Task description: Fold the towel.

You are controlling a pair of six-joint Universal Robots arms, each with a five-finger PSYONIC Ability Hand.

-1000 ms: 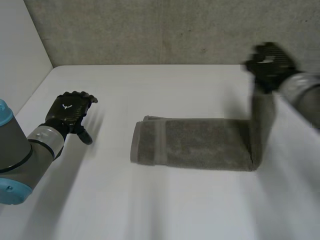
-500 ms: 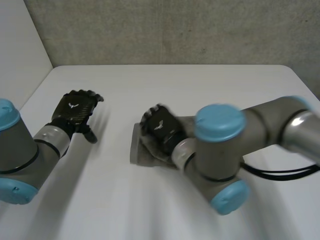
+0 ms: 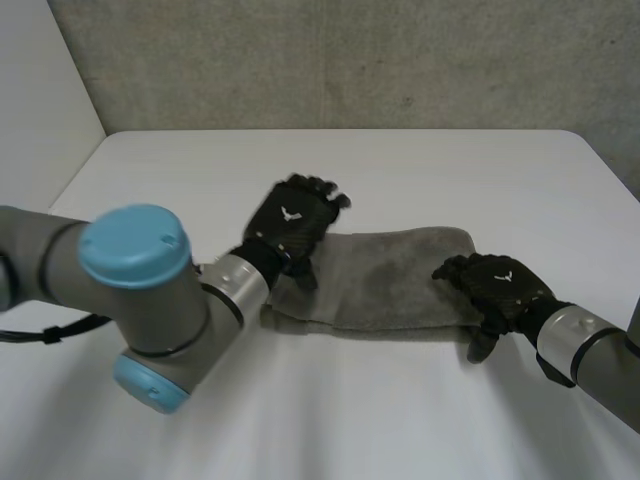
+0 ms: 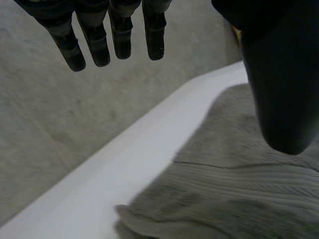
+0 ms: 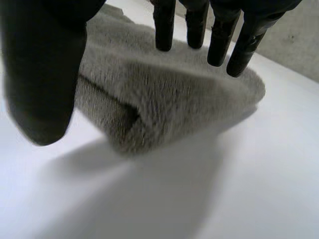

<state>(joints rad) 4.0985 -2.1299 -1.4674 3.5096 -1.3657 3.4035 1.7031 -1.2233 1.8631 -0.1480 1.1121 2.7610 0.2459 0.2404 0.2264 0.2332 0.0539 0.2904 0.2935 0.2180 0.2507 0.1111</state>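
A grey towel [image 3: 390,285] lies folded in a long band across the middle of the white table [image 3: 330,420]. My left hand [image 3: 290,228] is moving well above the towel's left end, fingers straight and pointing to the far side. In the left wrist view the fingers [image 4: 117,35] hang straight above the table's edge, and the thumb [image 4: 279,89] stands over the towel [image 4: 239,199]. My right hand [image 3: 497,285] sits at the towel's right end, open. In the right wrist view its straight fingers [image 5: 219,40] hover over the doubled end of the towel [image 5: 169,99], holding nothing.
A grey concrete wall [image 3: 330,60] runs along the table's far edge. A white panel [image 3: 40,110] stands at the far left. My left arm's big joint [image 3: 140,300] lies low over the table's left front.
The right hand let go of the towel's lifted end after carrying it leftward over the towel, then drew back to the right end. The left hand moved right over the towel's left end.
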